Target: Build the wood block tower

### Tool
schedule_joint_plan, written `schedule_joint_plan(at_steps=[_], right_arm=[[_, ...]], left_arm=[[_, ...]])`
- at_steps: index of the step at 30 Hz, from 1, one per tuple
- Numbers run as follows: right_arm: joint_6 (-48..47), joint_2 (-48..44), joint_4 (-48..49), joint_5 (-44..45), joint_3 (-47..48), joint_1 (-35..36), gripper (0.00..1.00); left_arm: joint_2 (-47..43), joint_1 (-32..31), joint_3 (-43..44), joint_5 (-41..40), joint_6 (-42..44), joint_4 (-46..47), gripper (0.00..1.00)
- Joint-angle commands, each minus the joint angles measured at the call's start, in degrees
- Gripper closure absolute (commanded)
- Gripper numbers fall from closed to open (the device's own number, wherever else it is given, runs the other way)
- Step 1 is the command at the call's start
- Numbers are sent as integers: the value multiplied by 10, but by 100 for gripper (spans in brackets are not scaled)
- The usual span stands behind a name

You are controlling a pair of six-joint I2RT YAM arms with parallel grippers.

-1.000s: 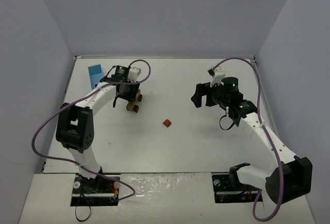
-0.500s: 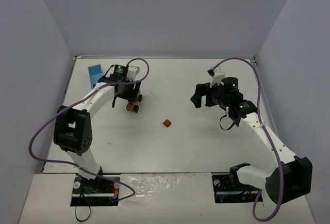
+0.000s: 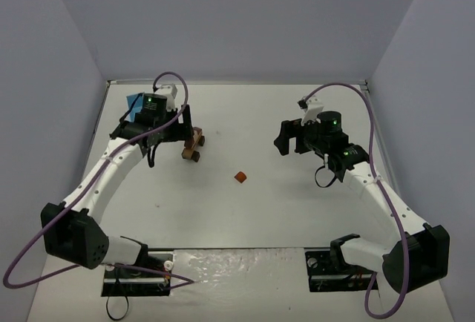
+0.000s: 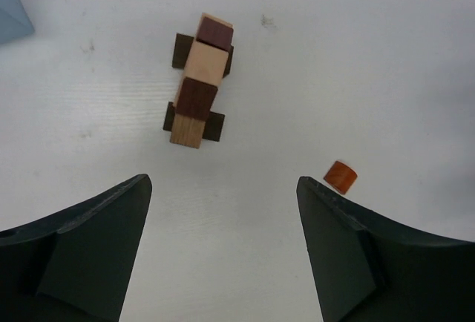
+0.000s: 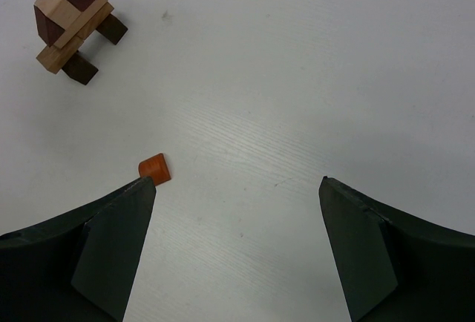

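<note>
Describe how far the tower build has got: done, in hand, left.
Done: the tower stands as a stack of tan and dark blocks. In hand: nothing; the left gripper and right gripper are open and empty. Left: the reddish-orange block lies alone, apart from the tower, probably to be added.

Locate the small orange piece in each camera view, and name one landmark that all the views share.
Top external: the orange piece sits at the picture's centre line, a little below mid-height.
Left wrist: the orange piece is right of centre, a little below mid-height.
Right wrist: the orange piece is left of centre, a little below mid-height.
Shared landmark: the tower, up and left of the piece in every view.
</note>
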Motion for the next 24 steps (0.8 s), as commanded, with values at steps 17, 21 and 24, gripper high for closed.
schedule_joint_plan(at_steps=[17, 21, 24], right_arm=[[39, -74, -38, 28, -39, 4, 11], [61, -81, -46, 57, -56, 8, 11], [90, -92, -53, 53, -65, 10, 11]], left_arm=[[11, -213, -95, -75, -347, 34, 12], [43, -246, -85, -98, -398, 40, 13], [77, -271, -60, -120, -429, 39, 15]])
